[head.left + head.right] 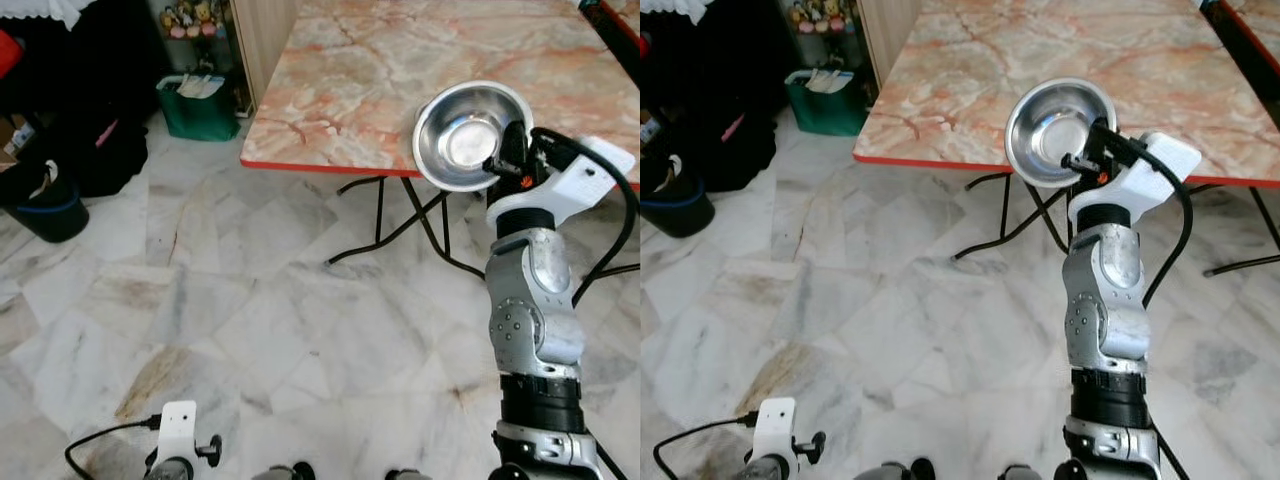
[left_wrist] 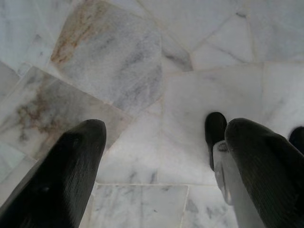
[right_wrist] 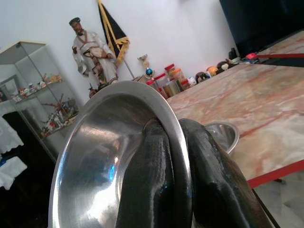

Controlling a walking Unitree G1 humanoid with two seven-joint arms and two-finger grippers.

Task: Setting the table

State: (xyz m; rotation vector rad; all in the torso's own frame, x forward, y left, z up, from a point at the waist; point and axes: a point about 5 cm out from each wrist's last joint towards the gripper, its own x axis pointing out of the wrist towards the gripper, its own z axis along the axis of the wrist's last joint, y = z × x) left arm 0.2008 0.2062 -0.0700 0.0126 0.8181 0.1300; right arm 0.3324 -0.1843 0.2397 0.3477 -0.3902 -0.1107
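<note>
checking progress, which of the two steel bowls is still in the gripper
The larger bowl, its rim pinched by the right gripper; the smaller bowl already sits on the table.

Bowl: polished metal, mirror-glossy, smooth. Surface: glossy marble-patterned top with a red edge, on black metal legs. Floor: smooth marble slabs, slight sheen. Right claw fingers: matt black, finely ribbed.
</note>
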